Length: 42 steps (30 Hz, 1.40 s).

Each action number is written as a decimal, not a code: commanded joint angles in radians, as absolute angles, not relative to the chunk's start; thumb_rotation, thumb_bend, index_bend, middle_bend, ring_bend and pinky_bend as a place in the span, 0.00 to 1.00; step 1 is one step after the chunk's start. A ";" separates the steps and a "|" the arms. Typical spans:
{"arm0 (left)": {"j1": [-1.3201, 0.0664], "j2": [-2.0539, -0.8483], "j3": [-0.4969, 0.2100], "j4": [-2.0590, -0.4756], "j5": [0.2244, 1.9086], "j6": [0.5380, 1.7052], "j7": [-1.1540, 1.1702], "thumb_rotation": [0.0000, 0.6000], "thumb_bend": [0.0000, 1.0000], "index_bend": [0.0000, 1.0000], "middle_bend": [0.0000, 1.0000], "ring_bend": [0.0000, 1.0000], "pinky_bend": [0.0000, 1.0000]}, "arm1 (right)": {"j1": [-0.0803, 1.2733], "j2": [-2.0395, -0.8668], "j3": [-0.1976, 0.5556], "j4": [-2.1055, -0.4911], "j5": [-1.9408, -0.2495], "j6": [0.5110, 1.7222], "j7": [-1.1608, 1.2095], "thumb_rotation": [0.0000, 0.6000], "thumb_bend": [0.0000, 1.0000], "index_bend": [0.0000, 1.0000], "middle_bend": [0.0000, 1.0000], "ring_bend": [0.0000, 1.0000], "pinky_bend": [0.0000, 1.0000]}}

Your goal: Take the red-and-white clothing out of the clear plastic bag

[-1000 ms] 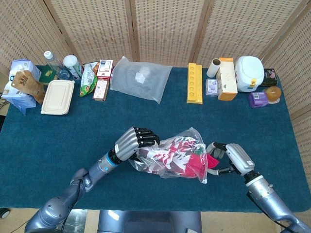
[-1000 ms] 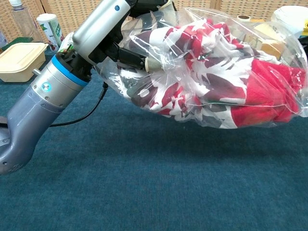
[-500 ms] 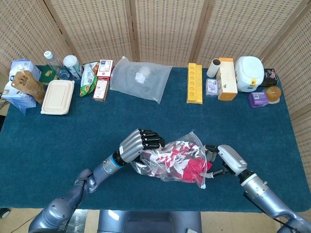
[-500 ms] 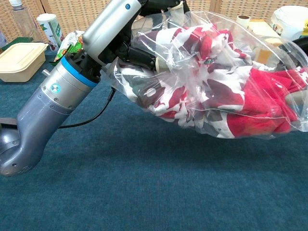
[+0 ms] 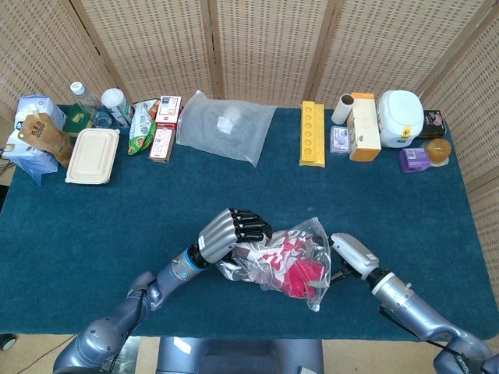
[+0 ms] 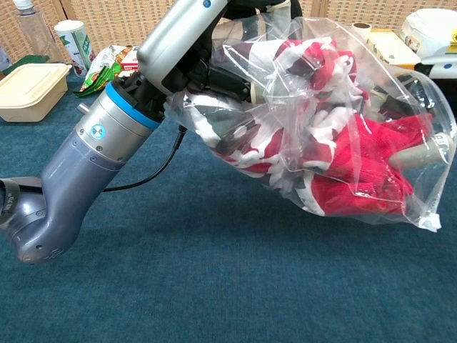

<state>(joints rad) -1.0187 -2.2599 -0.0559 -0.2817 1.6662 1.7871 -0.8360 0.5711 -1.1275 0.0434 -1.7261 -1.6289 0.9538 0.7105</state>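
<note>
Spanning the whole scene, the blue table cover (image 5: 117, 226) carries everything else, with a woven screen (image 5: 265, 47) standing behind it. Near the front edge, the clear plastic bag (image 5: 308, 234) is held lifted between the two hands, and the red-and-white clothing (image 5: 284, 261) sits bunched inside it. The left arm (image 5: 148, 292) reaches in from the lower left, forearm angled up toward the centre, and the left hand (image 5: 230, 232) has its fingers curled tight over the bag's upper left end, gripping plastic and cloth together. The right arm (image 5: 413, 308) comes in low from the lower right, and the right hand (image 5: 351, 253) lies against the bag's right side; the head view does not show how its fingers lie. The chest view shows what the head view cannot: the bag (image 6: 421, 128) hangs clear of the table with its lower corner sagging, the clothing (image 6: 357, 171) is packed with its red part low on the right, and pale fingertips (image 6: 418, 152) press in among the plastic and red cloth there, though whether they pinch anything cannot be told. Along the far edge stand a flat plastic-wrapped packet (image 5: 226, 125), a white rice cooker (image 5: 400, 117), a yellow tray (image 5: 312, 134), a lidded beige food box (image 5: 92, 156), a water bottle (image 5: 84, 101) and small snack packets (image 5: 164, 125), all well apart from the hands.
</note>
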 commanded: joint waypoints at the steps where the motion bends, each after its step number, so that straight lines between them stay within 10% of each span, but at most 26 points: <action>1: -1.022 -2.268 -0.057 -0.275 1.664 1.785 -0.835 1.00 0.46 0.78 0.53 0.55 0.68 | 0.582 -1.139 0.046 -1.728 -1.611 0.943 0.697 0.83 0.12 0.48 0.54 0.61 0.58; 15: -1.011 -2.269 -0.050 -0.267 1.655 1.746 -0.838 1.00 0.46 0.79 0.53 0.55 0.67 | 0.584 -1.157 0.055 -1.766 -1.526 0.937 0.545 0.91 0.33 0.67 0.68 0.79 0.74; 36: -1.000 -2.221 -0.036 -0.357 1.644 1.576 -0.808 1.00 0.27 0.74 0.52 0.49 0.58 | 0.560 -1.175 0.064 -1.775 -1.431 0.951 0.433 1.00 0.36 0.77 0.76 0.85 0.79; 42: -0.998 -2.207 -0.035 -0.386 1.639 1.532 -0.812 1.00 0.14 0.44 0.40 0.38 0.50 | 0.553 -1.178 0.065 -1.766 -1.414 0.958 0.395 1.00 0.38 0.77 0.76 0.85 0.79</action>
